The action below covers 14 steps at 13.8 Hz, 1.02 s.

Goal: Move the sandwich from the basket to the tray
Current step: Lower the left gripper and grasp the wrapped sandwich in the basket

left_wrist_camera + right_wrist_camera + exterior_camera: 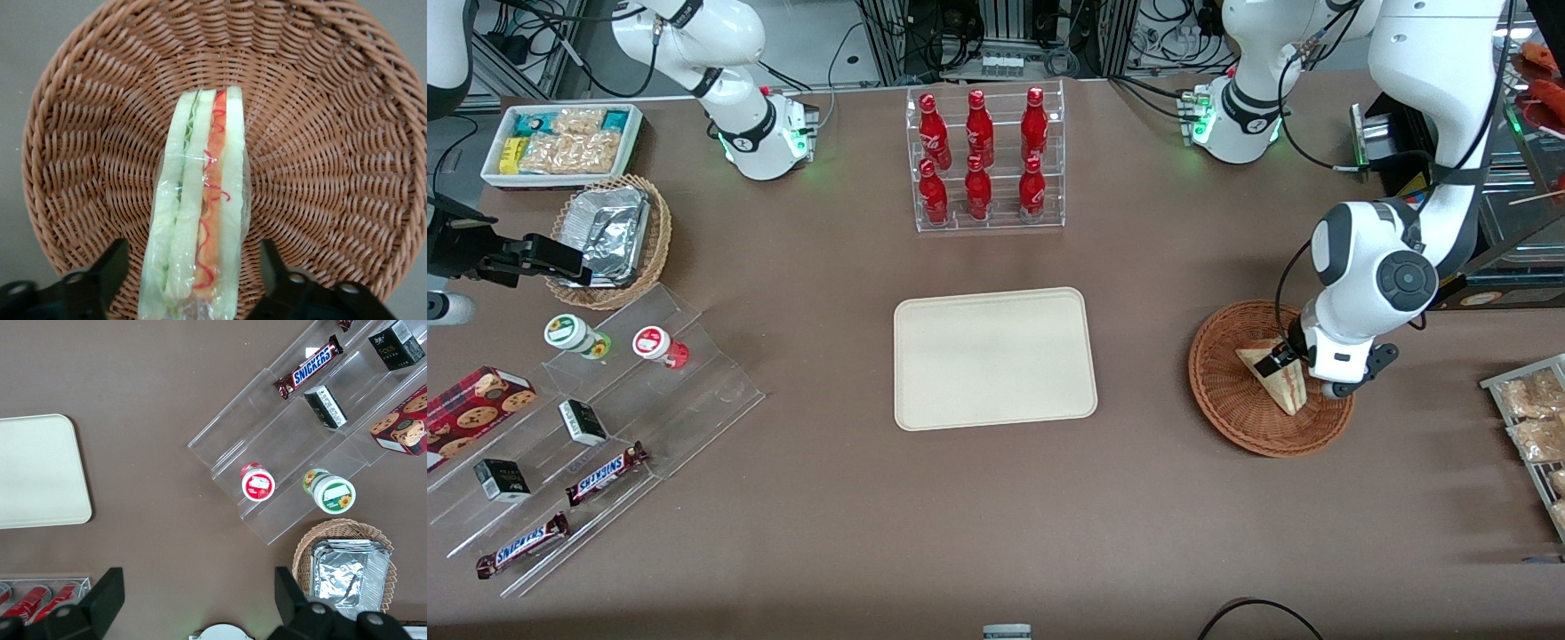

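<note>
Hand point(1288, 363) over basket point(1232, 404), near the desk's point(871, 516) working-arm edge.
Open fingers point(110, 270) flank the wrapped sandwich point(200, 213), gripping nothing; tray point(994, 357) lies bare at desk centre.

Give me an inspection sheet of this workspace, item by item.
Surface: brown table, no spills seen.
Job's things: sandwich wrapped in film, lying in the basket; tray bare.
Clutter: rack of red bottles; stepped acrylic stand with Snickers bars and small tubs; foil container; bin of snack packets.
Grippers: gripper over the basket, open, one finger on either side of the sandwich.
Cables: black cable along the working arm.
Surroundings: equipment frames and wiring above the table edge.
</note>
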{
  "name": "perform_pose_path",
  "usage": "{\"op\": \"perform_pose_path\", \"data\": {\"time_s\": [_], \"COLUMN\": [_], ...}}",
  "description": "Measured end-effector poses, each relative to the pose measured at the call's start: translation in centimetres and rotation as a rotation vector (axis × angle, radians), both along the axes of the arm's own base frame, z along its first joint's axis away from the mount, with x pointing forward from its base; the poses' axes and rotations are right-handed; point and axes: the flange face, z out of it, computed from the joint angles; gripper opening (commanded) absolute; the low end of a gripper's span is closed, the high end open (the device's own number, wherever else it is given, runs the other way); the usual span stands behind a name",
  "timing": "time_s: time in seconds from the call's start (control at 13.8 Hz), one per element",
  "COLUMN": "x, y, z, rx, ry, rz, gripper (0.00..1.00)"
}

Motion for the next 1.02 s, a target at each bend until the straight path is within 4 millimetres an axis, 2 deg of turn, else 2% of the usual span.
{"op": "perform_pose_path", "data": {"time_s": [0.29, 0.44, 0.51, 0.65, 0.8, 1.02], "x": [0.2, 0.9, 1.3, 2.0, 2.2, 0.8], "y": [-0.4, -1.2, -2.2, -5.6, -10.0, -16.7], "z": [0.5, 2.2, 3.5, 6.3, 8.4, 9.7], "rx": [0.001, 0.003, 0.003, 0.006, 0.008, 0.008], "ry": [0.015, 0.044, 0.062, 0.084, 0.079, 0.063], "rz": [-0.011, -0.037, -0.069, -0.137, -0.21, -0.323], "gripper": [0.0, 0.0, 0.0, 0.0, 0.0, 0.0]}}
